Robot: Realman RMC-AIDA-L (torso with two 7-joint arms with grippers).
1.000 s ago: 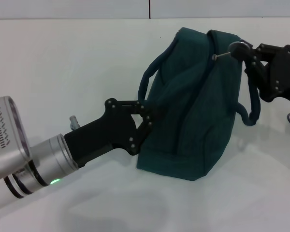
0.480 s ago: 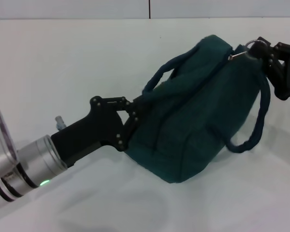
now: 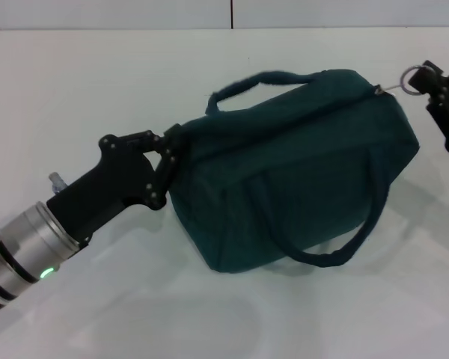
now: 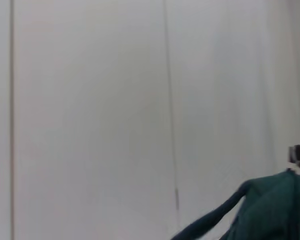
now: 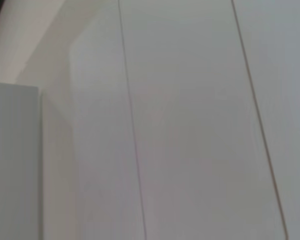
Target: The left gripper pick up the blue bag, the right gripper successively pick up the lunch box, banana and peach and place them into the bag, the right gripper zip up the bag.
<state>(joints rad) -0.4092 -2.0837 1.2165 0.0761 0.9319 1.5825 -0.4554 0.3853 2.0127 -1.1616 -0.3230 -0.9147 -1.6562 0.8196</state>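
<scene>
The blue bag [image 3: 292,168] lies stretched lengthwise on the white table [image 3: 97,82], its top seam closed. One loop handle [image 3: 258,81] arches at the back, the other [image 3: 344,250] hangs at the front. My left gripper [image 3: 170,147] is shut on the bag's left end. At the right edge, my right gripper [image 3: 432,81] is shut on the zipper's ring pull [image 3: 413,78] at the bag's right end. The left wrist view shows a corner of the bag [image 4: 277,207] and one handle [image 4: 210,222]. The lunch box, banana and peach are out of view.
The white table runs around the bag up to a pale back wall [image 3: 135,13]. The right wrist view shows only white wall panels [image 5: 180,125] with thin seams.
The bag has gone from bunched up to stretched lengthwise. My left gripper drew its end left. My right gripper pulled the ring pull to the right, stretching the bag between them.
</scene>
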